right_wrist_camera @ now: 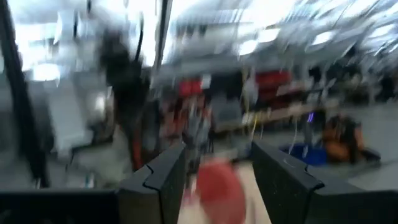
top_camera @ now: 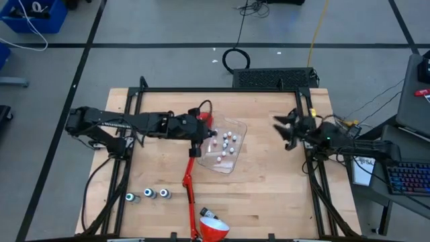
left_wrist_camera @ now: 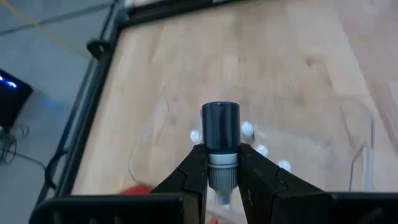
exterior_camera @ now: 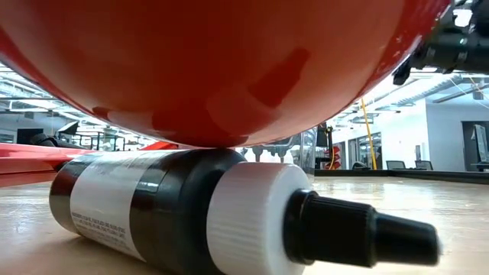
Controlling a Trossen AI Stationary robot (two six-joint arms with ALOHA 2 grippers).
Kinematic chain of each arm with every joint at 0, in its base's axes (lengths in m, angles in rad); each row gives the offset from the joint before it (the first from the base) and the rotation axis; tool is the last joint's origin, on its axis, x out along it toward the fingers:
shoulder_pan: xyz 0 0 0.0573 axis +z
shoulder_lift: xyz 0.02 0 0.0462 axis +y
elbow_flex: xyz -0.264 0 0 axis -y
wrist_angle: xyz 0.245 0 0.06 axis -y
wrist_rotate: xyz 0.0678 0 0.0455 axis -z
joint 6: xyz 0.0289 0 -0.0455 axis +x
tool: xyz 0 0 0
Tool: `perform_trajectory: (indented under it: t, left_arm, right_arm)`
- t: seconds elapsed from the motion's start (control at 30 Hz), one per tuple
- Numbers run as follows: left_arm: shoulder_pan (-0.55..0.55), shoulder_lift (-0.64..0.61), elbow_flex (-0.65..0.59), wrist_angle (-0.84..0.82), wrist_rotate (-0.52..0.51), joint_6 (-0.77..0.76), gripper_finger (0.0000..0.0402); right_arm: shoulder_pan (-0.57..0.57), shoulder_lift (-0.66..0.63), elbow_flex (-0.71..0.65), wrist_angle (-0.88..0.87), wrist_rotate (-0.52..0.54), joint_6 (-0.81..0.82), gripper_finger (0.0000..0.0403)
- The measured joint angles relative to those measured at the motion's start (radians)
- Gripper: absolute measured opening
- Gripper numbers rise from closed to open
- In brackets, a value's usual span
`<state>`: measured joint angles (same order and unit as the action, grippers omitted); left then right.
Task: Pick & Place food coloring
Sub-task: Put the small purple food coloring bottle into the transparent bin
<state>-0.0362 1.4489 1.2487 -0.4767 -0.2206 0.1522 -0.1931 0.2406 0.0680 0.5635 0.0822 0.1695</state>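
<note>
My left gripper (top_camera: pixel 203 134) reaches in from the table's left and hovers over the left edge of the clear tub (top_camera: pixel 236 160); it is shut on a dark food coloring bottle (left_wrist_camera: pixel 221 124). Tiny white-topped bottles (top_camera: pixel 227 143) lie inside the tub. Three larger bottles (top_camera: pixel 148 194) stand on the near-left table. One more dark bottle (exterior_camera: pixel 183 214) lies on its side under the red lamp shade (exterior_camera: pixel 214 61). My right gripper (top_camera: pixel 282 128) moves, part open, near the table's right edge, touching nothing. My left gripper pinches the dark bottle between its two fingers at the white cap end (left_wrist_camera: pixel 222 160). The dark body (left_wrist_camera: pixel 221 121) sticks out past the fingertips, in line with the fingers. The bottle is lifted clear above the tub.
A red desk lamp has its base (top_camera: pixel 203 119) by the left gripper, its arm (top_camera: pixel 190 188) running toward the near edge and its shade (top_camera: pixel 213 232) at that edge. A black frame rail (top_camera: pixel 201 90) borders the table. Bare wood (top_camera: pixel 269 188) lies right of the tub.
</note>
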Motion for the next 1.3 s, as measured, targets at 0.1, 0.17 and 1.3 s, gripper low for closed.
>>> perform_trajectory:
  t: [0.1,0.17,1.3]
  left_arm:
    - [0.005,0.049,0.054,-0.025,0.002,0.023,0.0065]
    - [0.011,0.085,0.086,-0.071,0.005,0.034,0.0065]
    - [0.018,0.207,0.182,-0.155,0.063,0.047,0.0065]
  right_arm:
    - [0.021,0.174,0.063,-0.027,-0.032,-0.037,0.0169]
    - [0.033,0.311,0.12,-0.005,-0.02,-0.078,0.0169]
    - [0.143,1.28,0.645,0.234,-0.139,-0.345,0.0246]
